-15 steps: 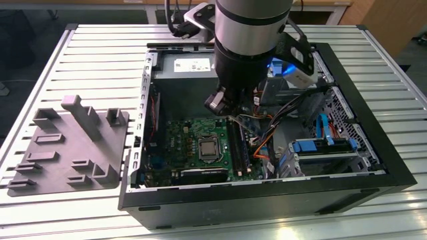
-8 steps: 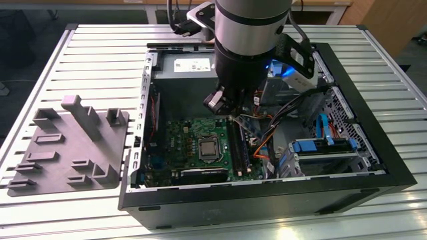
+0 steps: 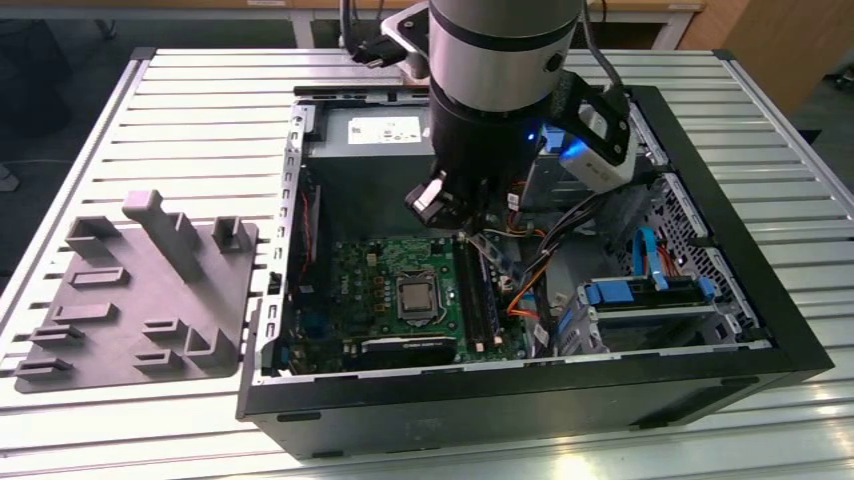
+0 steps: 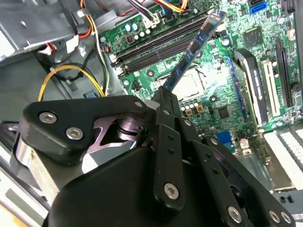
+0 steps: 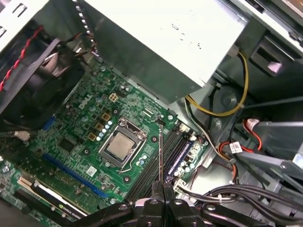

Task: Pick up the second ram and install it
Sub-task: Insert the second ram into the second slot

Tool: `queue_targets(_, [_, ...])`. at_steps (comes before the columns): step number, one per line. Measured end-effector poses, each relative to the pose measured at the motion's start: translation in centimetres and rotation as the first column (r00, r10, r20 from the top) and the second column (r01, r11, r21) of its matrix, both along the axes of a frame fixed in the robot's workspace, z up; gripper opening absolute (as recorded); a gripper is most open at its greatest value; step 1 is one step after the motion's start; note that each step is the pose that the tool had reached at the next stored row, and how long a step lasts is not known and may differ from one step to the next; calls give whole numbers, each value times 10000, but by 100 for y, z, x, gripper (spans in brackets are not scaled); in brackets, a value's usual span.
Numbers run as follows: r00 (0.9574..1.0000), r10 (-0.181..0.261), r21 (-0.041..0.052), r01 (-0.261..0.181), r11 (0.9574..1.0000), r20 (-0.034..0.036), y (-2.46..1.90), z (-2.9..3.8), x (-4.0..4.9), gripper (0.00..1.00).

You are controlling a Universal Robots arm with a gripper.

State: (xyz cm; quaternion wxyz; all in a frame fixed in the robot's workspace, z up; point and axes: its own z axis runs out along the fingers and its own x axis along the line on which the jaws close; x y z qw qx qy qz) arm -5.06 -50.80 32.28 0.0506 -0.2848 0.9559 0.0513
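The table (image 3: 200,110) is ribbed, shiny metal. The gray fixture (image 3: 140,300) looks like dull plastic. The second ram (image 4: 193,49) is glossy; the gripper (image 4: 163,94) is matt.

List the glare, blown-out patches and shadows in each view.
Exterior view: the slatted table gleams along its near edge, and the inside of the computer case lies in shadow under the arm. First wrist view: the power supply housing is blown out to white. Second wrist view: glare washes over the processor beside the second ram, which the hand grips.
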Motion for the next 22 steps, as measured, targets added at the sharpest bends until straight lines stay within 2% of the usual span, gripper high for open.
queue_targets(4, [9978, -669, 0, 669, 9978, 0, 0, -3, 0, 12])
queue_targets(8, [9905, -1372, 0, 1372, 9905, 1, 0, -6, 0, 12])
queue_targets(17, [9665, -2566, -1, 2566, 9665, 0, 0, -11, 0, 12])
queue_targets(22, [9501, -3119, 0, 3119, 9501, 0, 0, -13, 0, 12])
